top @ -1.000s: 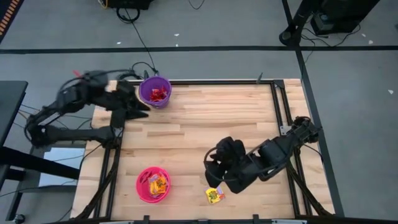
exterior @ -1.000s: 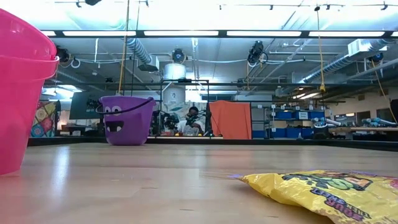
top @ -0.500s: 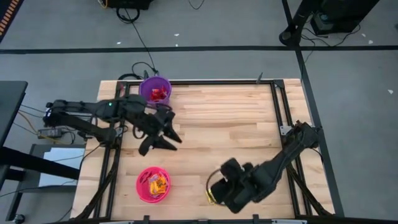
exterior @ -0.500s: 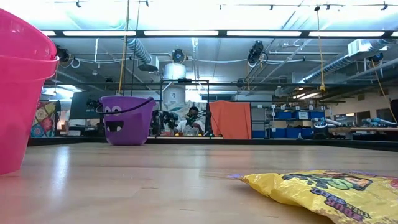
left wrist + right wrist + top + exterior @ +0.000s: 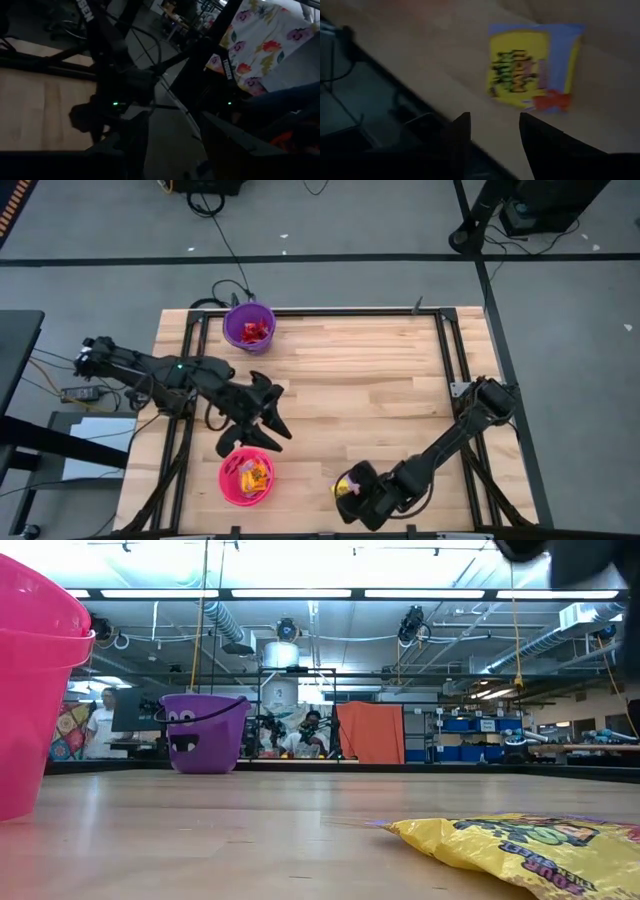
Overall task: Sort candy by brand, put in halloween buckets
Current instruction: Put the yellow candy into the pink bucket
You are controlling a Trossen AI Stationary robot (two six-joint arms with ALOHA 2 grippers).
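One yellow packet is lying loose near the table's front edge, being approached by the right gripper, parted and empty; it should be centred before closing. Left gripper, open and empty, is hovering beside the pink bucket.

On the table, one bucket stood at the far edge toward the left, holding candy; the other bucket stood near the front edge, also left, holding more. A lone packet lay near the front edge, right of that bucket, just beside the right gripper. The left gripper hung between the buckets.
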